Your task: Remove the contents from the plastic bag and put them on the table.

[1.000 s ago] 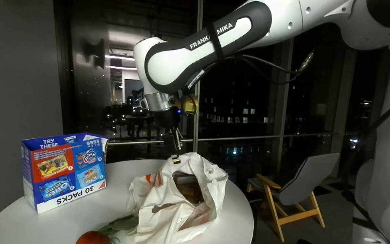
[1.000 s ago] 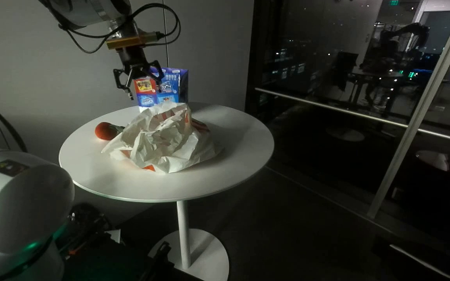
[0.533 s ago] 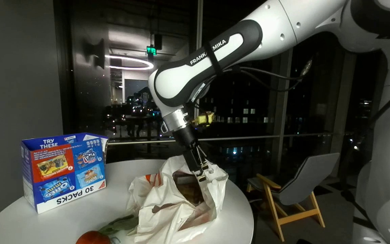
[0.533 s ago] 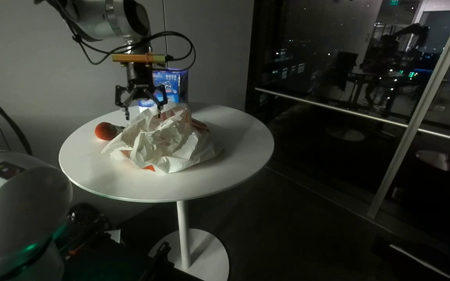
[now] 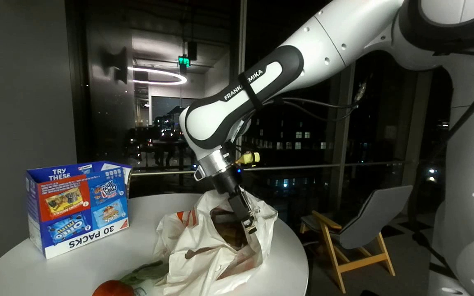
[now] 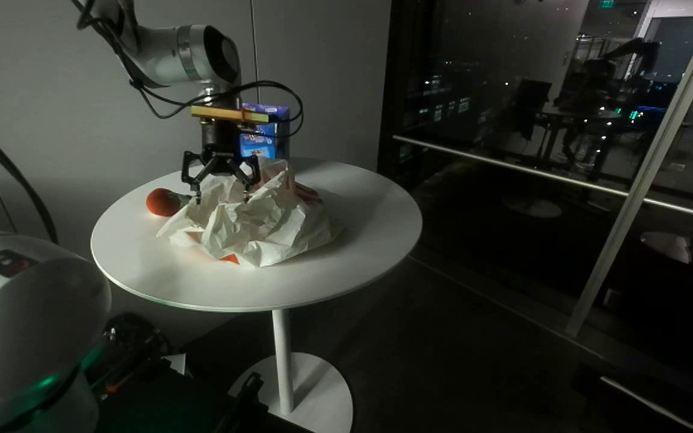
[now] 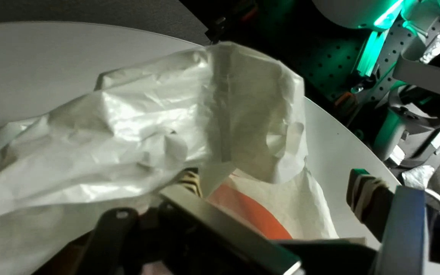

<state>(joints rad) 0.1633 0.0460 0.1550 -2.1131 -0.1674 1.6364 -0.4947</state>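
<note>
The white plastic bag [image 5: 204, 259] with reddish-orange print lies crumpled on the round white table [image 5: 150, 209], its mouth facing up. Dark brown contents [image 5: 229, 234] show through that opening in an exterior view; their exact shapes are hard to make out. A round red item [image 6: 163, 202] rests on the table beside the bag, and a green leafy piece [image 5: 144, 273] reaches from it to the bag. My gripper [image 6: 222, 197] is low over the bag, jaws wide apart and holding nothing. In the wrist view, bag plastic [image 7: 273, 206] shows between the fingertips; whether either touches it I cannot tell.
A blue printed cardboard box [image 5: 78, 209] stands upright on the table behind the bag. A grey chair [image 5: 360, 222] with wooden arms is on the floor beyond the table. The table's curved edge [image 7: 357, 141] shows in the wrist view.
The gripper has come down from above the bag's far side to its mouth, moving rightward in an exterior view and staying open. Bag, red item and box have not moved.
</note>
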